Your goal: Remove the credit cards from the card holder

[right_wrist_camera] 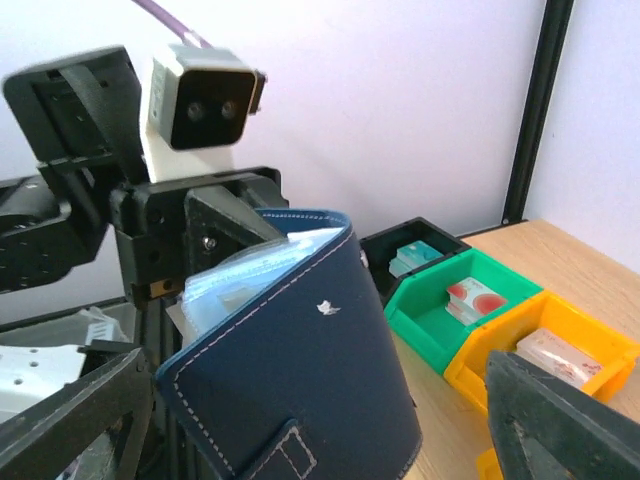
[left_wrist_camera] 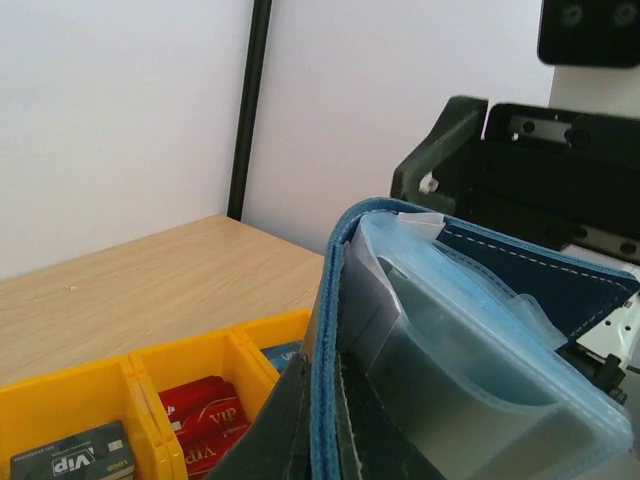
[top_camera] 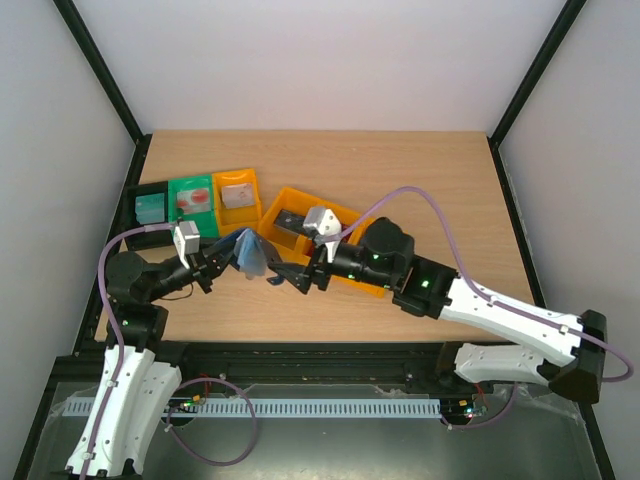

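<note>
My left claw [top_camera: 222, 258] grips the card holder [top_camera: 250, 252], held open above the counter [top_camera: 400, 170], left of centre. My right claw [top_camera: 288, 275] sits just right of it, fingers spread. Credit cards [left_wrist_camera: 205, 418] lie in the orange tray [left_wrist_camera: 60, 400] beyond.

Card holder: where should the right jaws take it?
Take the card holder by its outer flap's lower edge, near the snap tab, approaching from the right arm's side: that flap hangs free facing it, while the left gripper holds the pocket side.
</note>
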Action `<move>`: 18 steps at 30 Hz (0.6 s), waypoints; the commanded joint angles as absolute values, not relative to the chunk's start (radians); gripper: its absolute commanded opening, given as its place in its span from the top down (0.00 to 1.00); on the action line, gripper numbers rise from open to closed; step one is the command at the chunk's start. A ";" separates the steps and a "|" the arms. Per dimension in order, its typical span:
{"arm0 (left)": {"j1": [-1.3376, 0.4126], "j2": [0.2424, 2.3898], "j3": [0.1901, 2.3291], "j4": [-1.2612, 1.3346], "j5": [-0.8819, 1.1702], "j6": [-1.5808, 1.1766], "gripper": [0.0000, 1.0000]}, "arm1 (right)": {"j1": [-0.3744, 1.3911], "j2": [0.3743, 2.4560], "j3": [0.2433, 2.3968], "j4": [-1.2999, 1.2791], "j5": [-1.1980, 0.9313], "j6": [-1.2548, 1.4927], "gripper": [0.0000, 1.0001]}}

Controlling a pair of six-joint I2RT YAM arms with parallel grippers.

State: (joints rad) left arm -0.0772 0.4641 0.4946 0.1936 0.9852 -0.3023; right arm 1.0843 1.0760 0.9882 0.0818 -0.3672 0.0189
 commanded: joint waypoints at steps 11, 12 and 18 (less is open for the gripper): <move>-0.062 0.451 0.500 0.248 0.985 -0.326 0.98 | 1.218 1.273 1.055 0.152 0.034 -0.024 0.01; -0.062 0.451 0.500 0.250 0.985 -0.325 0.98 | 1.218 1.282 1.063 0.148 0.063 -0.024 0.01; -0.061 0.450 0.496 0.246 0.994 -0.320 0.98 | 1.217 1.340 1.146 0.091 0.223 -0.004 0.01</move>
